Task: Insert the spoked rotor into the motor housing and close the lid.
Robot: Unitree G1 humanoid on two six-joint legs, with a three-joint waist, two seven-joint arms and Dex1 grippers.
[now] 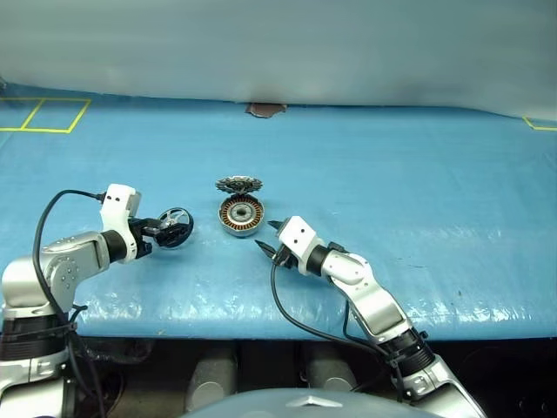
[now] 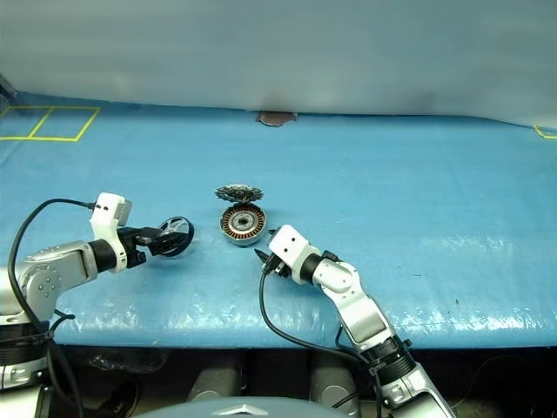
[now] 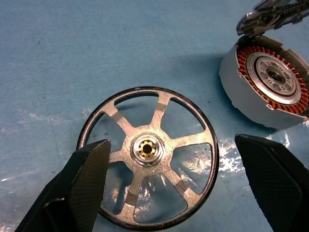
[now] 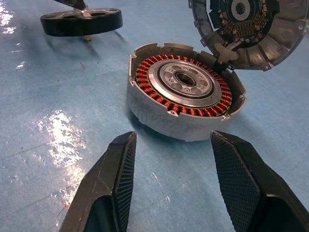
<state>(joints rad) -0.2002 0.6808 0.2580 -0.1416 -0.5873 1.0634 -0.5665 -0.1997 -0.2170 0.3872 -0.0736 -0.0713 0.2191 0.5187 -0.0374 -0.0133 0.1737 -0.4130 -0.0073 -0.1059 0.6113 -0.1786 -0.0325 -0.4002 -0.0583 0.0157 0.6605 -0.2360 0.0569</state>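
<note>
A: Where are your arms right now?

B: Both reach out low over the blue table (image 1: pixel 418 174). My left arm comes in from the left side, forearm bent inward, its gripper (image 1: pixel 171 230) pointing toward the middle of the table and tilted downward. My right arm stretches forward from the lower right, its gripper (image 1: pixel 269 239) aimed up and to the left, nearly level.

A: And the fingers?

B: My left fingers (image 3: pixel 82 188) stand wide apart, clamped on nothing. The spoked rotor (image 3: pixel 149 157) is tilted between them, its rim raised off the table, and neither finger visibly presses its rim. My right fingers (image 4: pixel 113 186) are also apart and empty, pointing at the motor housing (image 4: pixel 186 99) from just in front of it, without touching it.

A: Where do the parts sit?

B: The motor housing rests on the table near the centre, its copper windings ringing a silver middle, open on top. The lid (image 4: pixel 246 31) stands tilted at the housing's far edge, leaning up from its rim, its inner face toward my right wrist. The spoked rotor lies to the left of the housing, near but apart from it.
</note>
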